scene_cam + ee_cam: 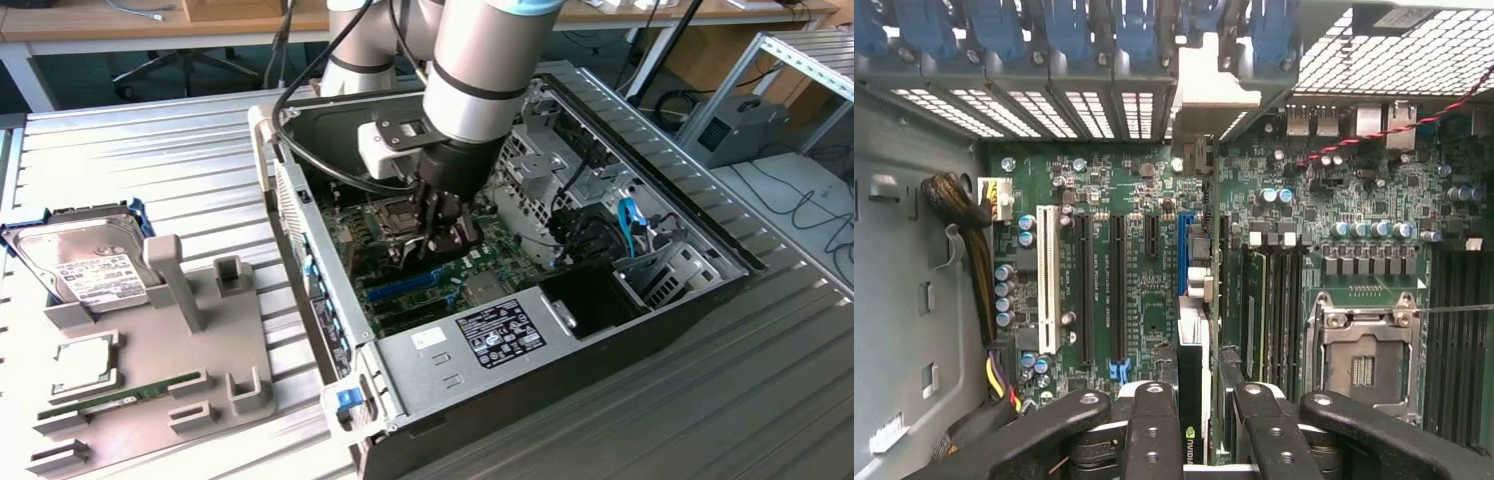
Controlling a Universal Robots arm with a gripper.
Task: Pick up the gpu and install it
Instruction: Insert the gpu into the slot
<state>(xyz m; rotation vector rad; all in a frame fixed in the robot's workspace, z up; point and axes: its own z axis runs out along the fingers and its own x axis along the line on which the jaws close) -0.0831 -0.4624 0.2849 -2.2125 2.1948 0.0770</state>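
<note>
In the exterior view, your gripper (447, 232) is down inside the open computer case (667, 215), over the motherboard (461, 270), pinching the gpu (461, 238) on edge. At about nine o'clock from the case, a grey tray (134, 400) carries a hard drive (80, 262).

In the wrist view, your fingers (1154, 430) clamp the gpu (1192, 400), upright above the blue slot (1182, 250).

The gpu (1193, 400) is mostly hiding between the tool (1194, 425) fingers; the arm (474, 60) is running off-frame.
</note>
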